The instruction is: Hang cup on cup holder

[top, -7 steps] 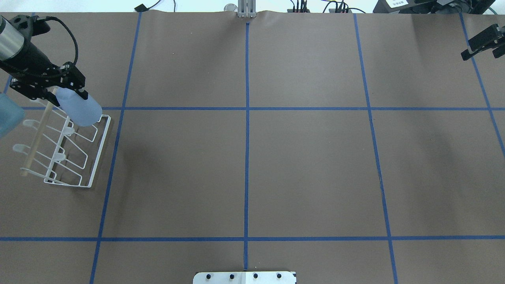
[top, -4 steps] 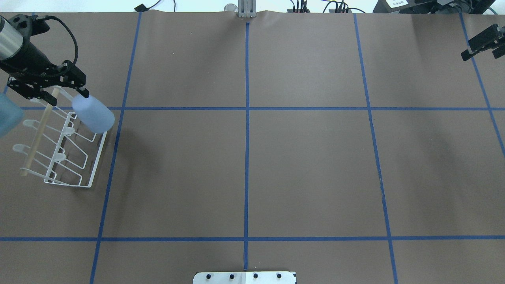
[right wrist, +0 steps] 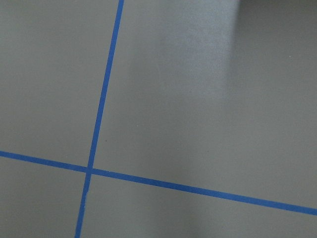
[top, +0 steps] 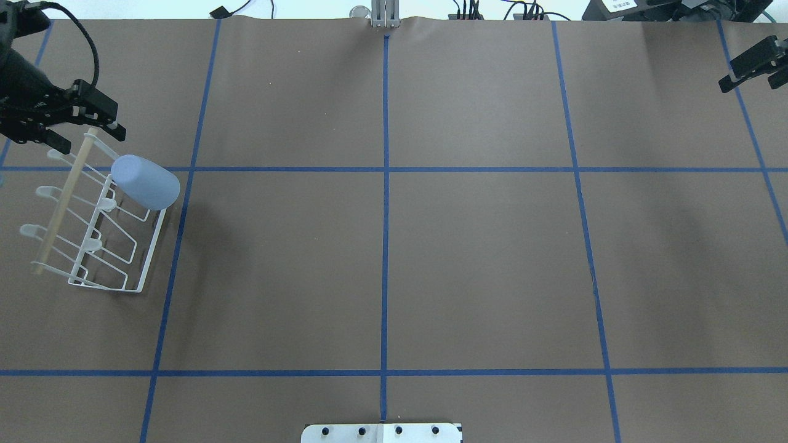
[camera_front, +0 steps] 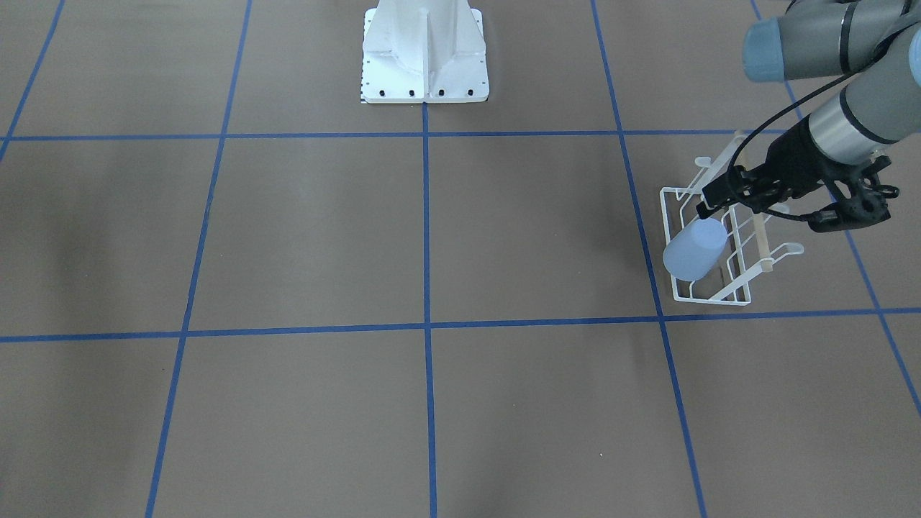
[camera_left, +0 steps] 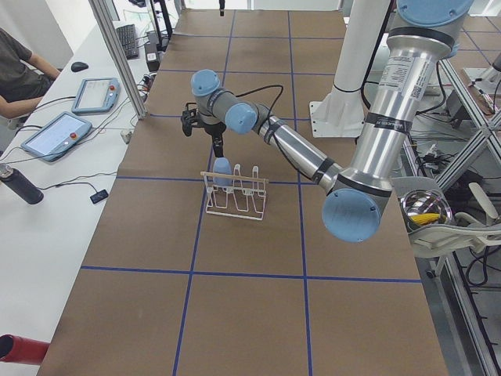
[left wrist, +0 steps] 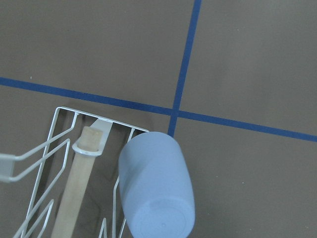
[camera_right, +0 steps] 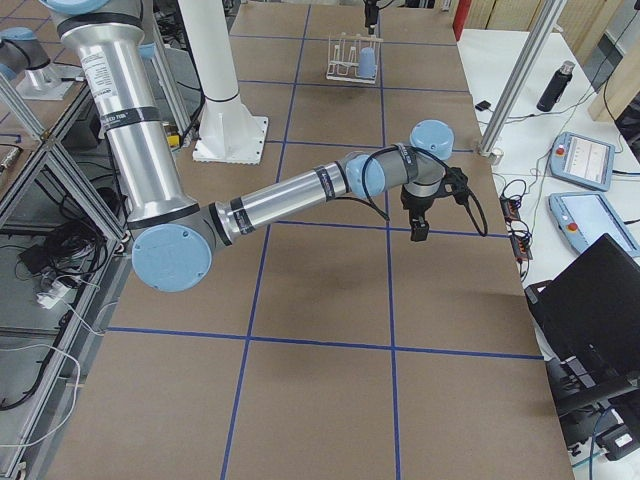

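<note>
The pale blue cup [top: 146, 182] hangs mouth-down and tilted on a peg at the far end of the white wire cup holder [top: 151, 246], on the table's left side. It also shows in the front view [camera_front: 694, 250] and in the left wrist view [left wrist: 156, 191], beside the holder's wooden rod [left wrist: 79, 188]. My left gripper [top: 86, 132] is open and empty, above and behind the holder's far end, apart from the cup. My right gripper [top: 748, 71] hangs over the far right of the table, looks open, and holds nothing.
The white bolted robot pedestal [camera_front: 424, 50] stands at the table's near middle edge. Blue tape lines divide the brown table. Operators' tablets [camera_left: 59, 133] and a dark bottle [camera_left: 19, 184] lie on the side desk beyond the far edge.
My left gripper has let go of the cup and drawn back up and away from it. The cup has stayed hanging on the peg. The right arm has not moved.
</note>
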`<state>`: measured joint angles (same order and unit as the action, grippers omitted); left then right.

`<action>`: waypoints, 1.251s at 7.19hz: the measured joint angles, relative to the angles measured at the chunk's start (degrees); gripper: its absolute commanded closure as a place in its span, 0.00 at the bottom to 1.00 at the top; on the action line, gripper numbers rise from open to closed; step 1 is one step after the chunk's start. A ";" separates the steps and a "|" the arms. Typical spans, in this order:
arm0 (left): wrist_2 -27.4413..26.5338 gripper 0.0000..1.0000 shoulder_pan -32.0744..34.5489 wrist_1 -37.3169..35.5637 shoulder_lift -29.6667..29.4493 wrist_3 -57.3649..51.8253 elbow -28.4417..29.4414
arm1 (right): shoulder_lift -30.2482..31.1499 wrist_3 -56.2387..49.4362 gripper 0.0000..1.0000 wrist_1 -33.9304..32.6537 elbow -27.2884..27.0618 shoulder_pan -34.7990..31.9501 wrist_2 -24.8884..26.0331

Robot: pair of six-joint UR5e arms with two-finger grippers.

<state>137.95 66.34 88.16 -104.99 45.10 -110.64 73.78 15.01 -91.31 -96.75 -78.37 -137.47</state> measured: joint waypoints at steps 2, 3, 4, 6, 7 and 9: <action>-4.88 0.02 5.62 -0.32 1.52 -16.48 -0.17 | 0.22 -0.34 0.00 -0.13 -0.10 -1.30 1.14; -6.90 0.02 8.35 -0.40 1.87 -25.23 2.15 | 0.59 -0.53 0.00 -0.17 -0.34 -2.12 1.94; -7.72 0.02 11.38 -0.27 2.13 -33.44 5.60 | 1.35 -0.74 0.00 -0.18 -0.85 -2.75 2.67; -8.13 0.02 15.58 -0.30 2.79 -44.01 10.63 | 5.37 -1.37 0.00 -0.17 -3.45 -3.29 3.17; -8.10 0.02 16.11 -0.26 3.26 -45.13 12.31 | 8.45 -1.64 0.00 -0.11 -5.31 -3.39 3.35; -7.73 0.02 16.26 0.20 3.69 -43.89 14.97 | 14.08 -3.35 0.00 -0.32 -10.50 -3.62 3.50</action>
<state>130.22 82.60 88.37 -101.30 1.21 -95.67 87.85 11.66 -91.63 -107.25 -81.98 -133.97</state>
